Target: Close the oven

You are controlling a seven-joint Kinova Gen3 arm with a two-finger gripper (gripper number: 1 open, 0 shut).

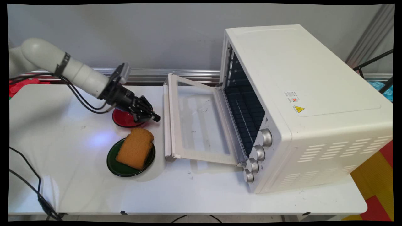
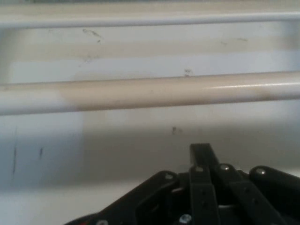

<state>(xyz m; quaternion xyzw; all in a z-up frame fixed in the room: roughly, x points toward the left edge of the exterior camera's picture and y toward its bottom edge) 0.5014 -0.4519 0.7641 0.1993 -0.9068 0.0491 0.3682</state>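
The gripper (image 1: 154, 117) was seen low over the white table (image 1: 62, 175), near the table's far edge and toward its middle, pointed at the handle (image 1: 165, 125) of the toaster oven's (image 1: 301, 103) open door (image 1: 198, 122). In the hand view the two fingers (image 2: 201, 159) were seen pressed together into a single black bar, so the gripper was clenched, with nothing held between them. The handle (image 2: 150, 91) was shown as a pale bar running across that view just ahead of the fingertips; whether it was touched could not be told.

A red plate (image 1: 121, 121) was seen on the table directly under the gripper's linkage, partly hidden by it. Nearer the table's front edge, a dark green plate (image 1: 117, 166) was set just beside the door's handle end, and a slice of brown bread (image 1: 135, 148) was laid on it, its rounded top overhanging the plate's far rim. The two plates were close together but apart.

The white toaster oven was placed on the right half of the table, turned at an angle, with its door let down flat toward the left. A dark wire rack (image 1: 246, 116) was visible inside the cavity. Four silver knobs (image 1: 265, 137) were ranged along its front corner. Black cables (image 1: 80, 99) were hung from the arm, and another cable (image 1: 31, 185) was trailed over the table's left front corner.
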